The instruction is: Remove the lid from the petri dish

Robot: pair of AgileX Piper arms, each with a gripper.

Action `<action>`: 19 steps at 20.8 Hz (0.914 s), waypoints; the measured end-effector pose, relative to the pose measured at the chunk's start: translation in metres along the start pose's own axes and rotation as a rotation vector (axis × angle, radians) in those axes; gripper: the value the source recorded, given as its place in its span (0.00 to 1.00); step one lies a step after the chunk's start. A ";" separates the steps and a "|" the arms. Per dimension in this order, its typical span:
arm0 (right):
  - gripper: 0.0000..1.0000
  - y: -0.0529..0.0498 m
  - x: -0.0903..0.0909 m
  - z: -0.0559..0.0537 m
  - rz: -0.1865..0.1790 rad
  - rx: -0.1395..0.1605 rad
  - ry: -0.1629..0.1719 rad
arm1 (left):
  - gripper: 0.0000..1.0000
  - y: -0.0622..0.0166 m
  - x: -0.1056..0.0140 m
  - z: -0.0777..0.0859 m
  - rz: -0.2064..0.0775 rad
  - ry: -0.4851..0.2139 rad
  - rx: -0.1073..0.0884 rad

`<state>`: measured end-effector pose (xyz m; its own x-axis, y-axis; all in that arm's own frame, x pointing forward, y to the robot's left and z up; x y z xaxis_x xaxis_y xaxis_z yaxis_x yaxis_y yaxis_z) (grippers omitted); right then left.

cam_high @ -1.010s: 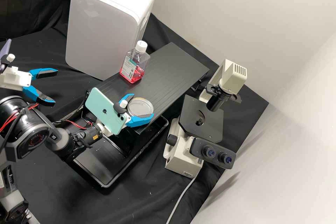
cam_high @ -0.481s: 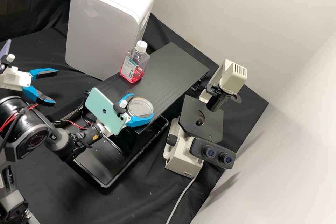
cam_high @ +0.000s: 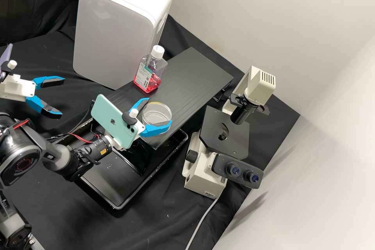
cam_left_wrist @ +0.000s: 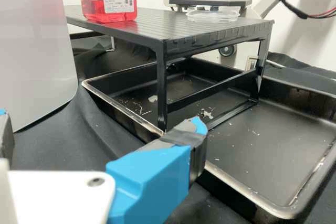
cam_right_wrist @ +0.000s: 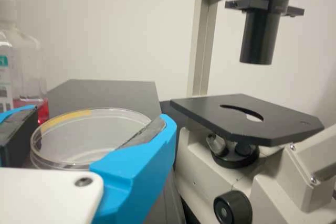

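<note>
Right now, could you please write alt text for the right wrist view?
The right gripper clamps a clear round plastic petri dish lid between bright blue fingers. Beyond it stands a white microscope with a black flat stage, and a clear bottle of red liquid.

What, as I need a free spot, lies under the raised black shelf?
A shallow black tray lies under the shelf, whose legs at one end stand in it; pale specks dot its floor. The tray's near wall hides some floor.
</note>
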<state>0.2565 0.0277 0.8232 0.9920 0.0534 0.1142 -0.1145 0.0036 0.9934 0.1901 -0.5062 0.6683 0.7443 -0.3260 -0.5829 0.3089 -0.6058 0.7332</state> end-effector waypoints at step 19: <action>0.00 -0.029 -0.006 -0.036 -0.110 -0.011 0.143 | 1.00 -0.0001 0.000 -0.001 0.002 0.015 -0.006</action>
<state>0.2520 0.0630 0.7935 0.9811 0.1935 0.0019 -0.0074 0.0279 0.9996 0.1910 -0.5052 0.6687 0.7536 -0.3165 -0.5761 0.3110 -0.6004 0.7368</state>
